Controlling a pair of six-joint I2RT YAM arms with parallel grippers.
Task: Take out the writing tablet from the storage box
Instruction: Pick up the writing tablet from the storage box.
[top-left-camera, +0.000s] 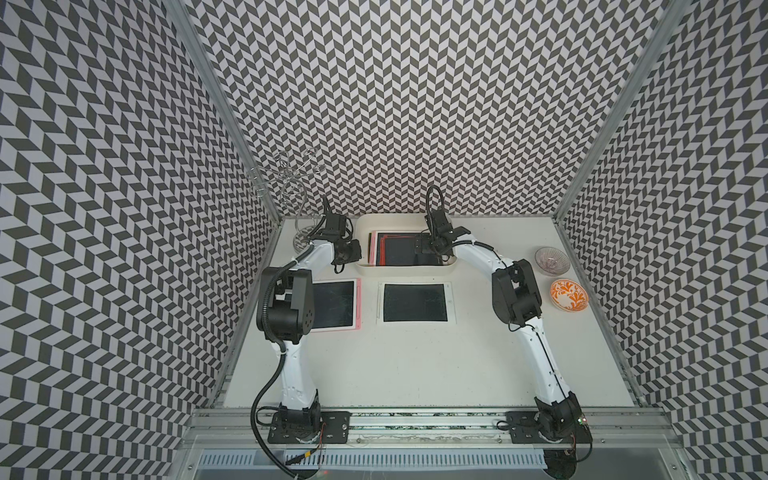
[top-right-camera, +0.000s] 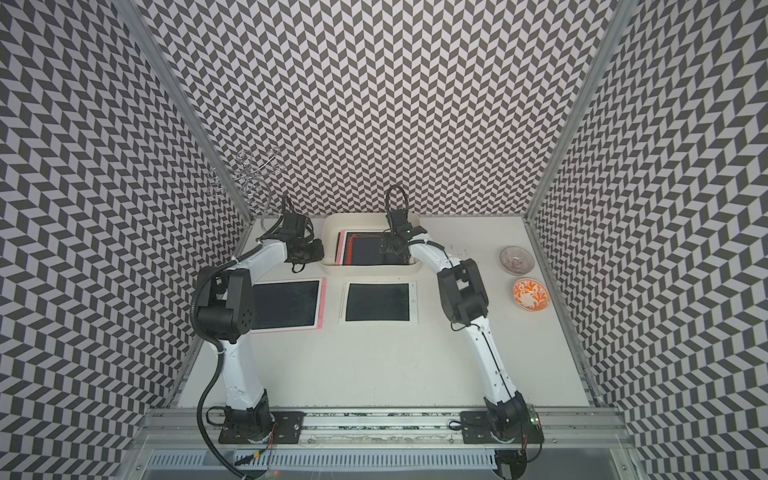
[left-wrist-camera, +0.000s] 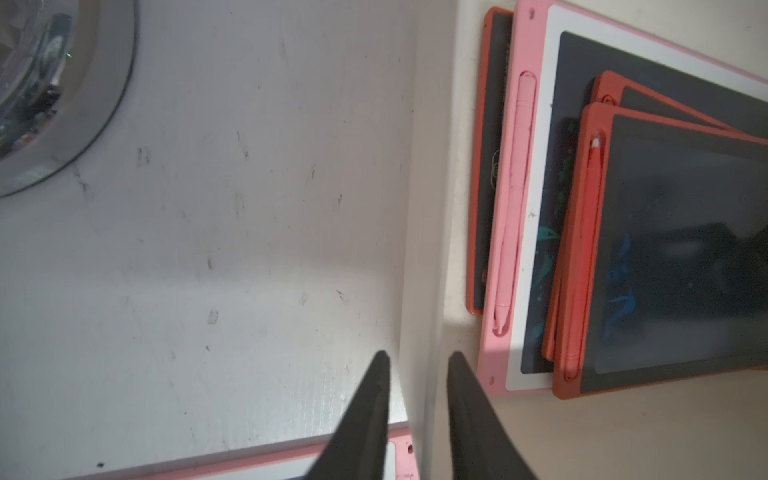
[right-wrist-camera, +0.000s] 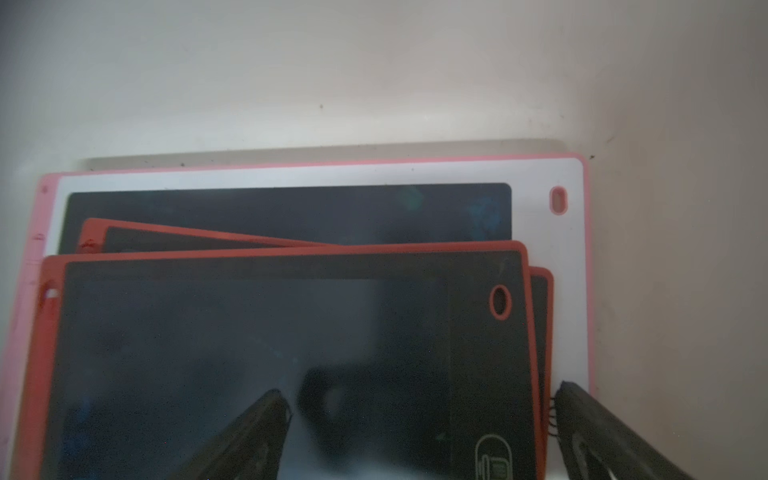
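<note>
I brace the storage box (top-left-camera: 405, 272) wall with narrow left jaws and hold my right jaws wide over the top red writing tablet (right-wrist-camera: 291, 324) inside; next I must pinch its edge.

In both top views the left arm (top-left-camera: 286, 303) covers the left part of the pink tablet (top-left-camera: 337, 305) lying on the table (top-left-camera: 415, 365), and the right gripper (top-left-camera: 424, 250) with its wrist hides the right side of the stack in the storage box (top-left-camera: 405, 272). The lower tablets (right-wrist-camera: 557, 249) show only as edges under the top red tablet (right-wrist-camera: 270, 332), which the right wrist picture's edge cuts off. The left gripper (left-wrist-camera: 419, 361) straddles the box's left wall; whether its fingers press it cannot be told. A round glass base (left-wrist-camera: 50, 95) is blurred and cut by the frame. The screens' scribbles are too faint to read.
</note>
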